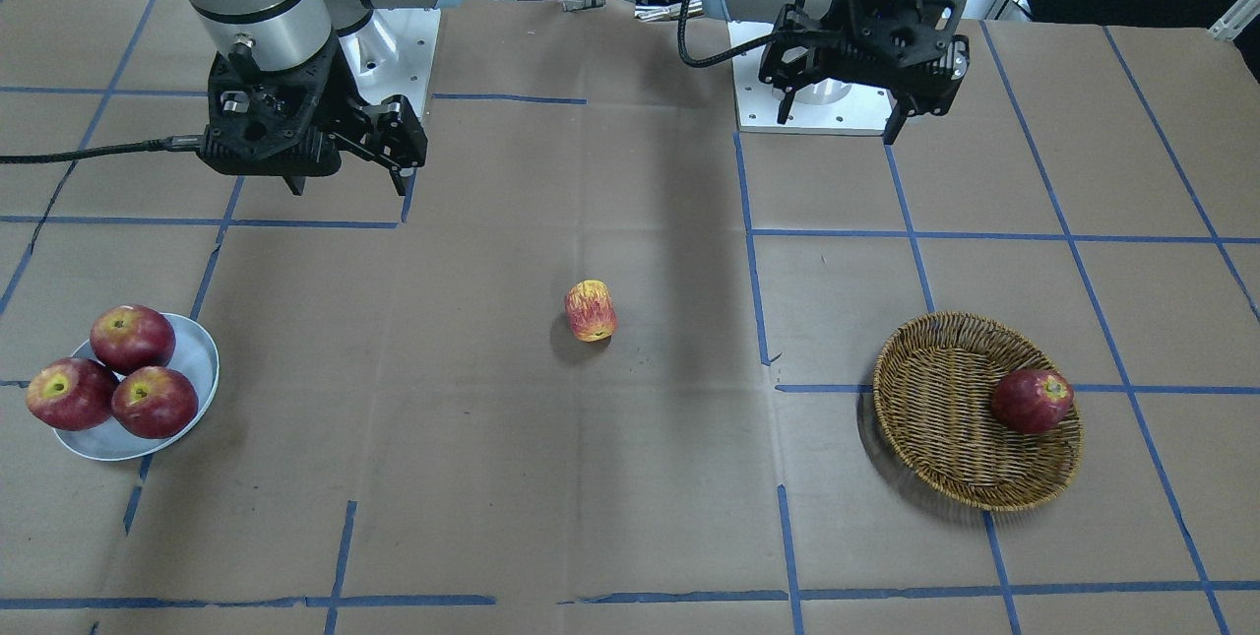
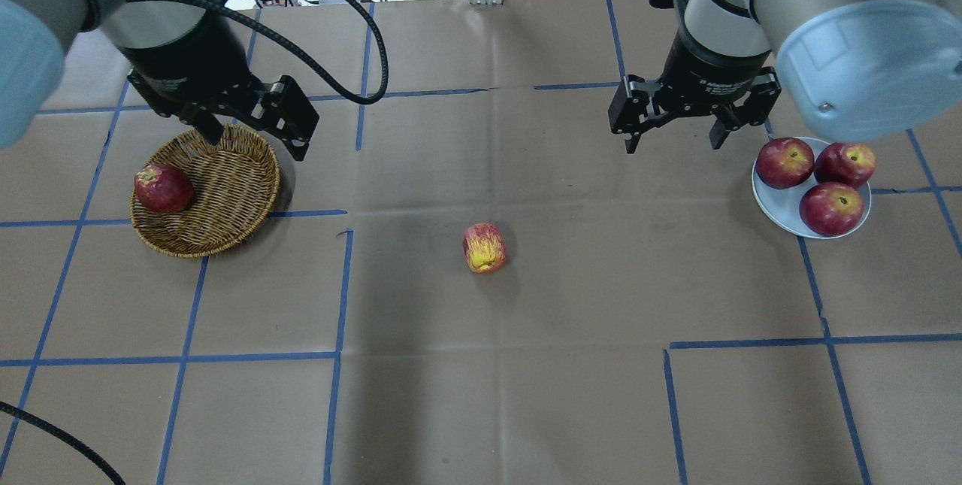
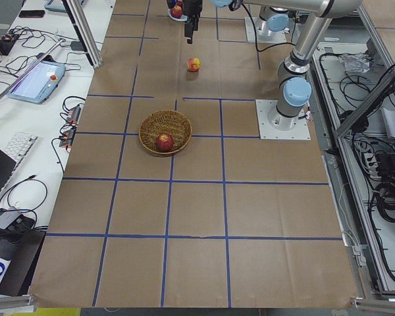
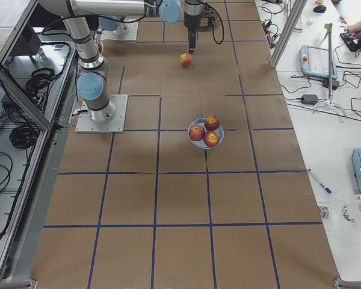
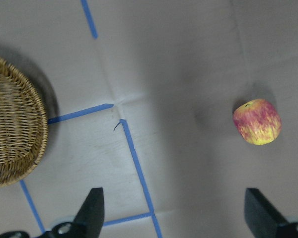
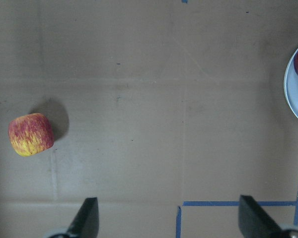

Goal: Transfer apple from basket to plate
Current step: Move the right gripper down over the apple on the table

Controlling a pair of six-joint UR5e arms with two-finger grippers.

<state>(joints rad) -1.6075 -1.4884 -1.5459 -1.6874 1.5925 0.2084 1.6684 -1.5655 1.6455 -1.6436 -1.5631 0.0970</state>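
The apple [image 1: 591, 310] with yellow-orange patches lies on the bare table, midway between basket and plate; it also shows in the overhead view [image 2: 484, 247] and both wrist views [image 5: 257, 121] [image 6: 31, 134]. The wicker basket [image 2: 225, 192] holds one dark red apple [image 2: 162, 188]. The white plate [image 2: 778, 203] holds three dark red apples. My left gripper [image 2: 255, 140] hovers open and empty high over the table, towards the middle from the basket. My right gripper [image 2: 672, 145] hovers open and empty, left of the plate in the overhead view.
Brown paper with blue tape lines covers the table. The arm base plates [image 1: 817, 94] stand at the robot's side of the table. Monitors, keyboards and cables lie beyond the table's far edge in the side views.
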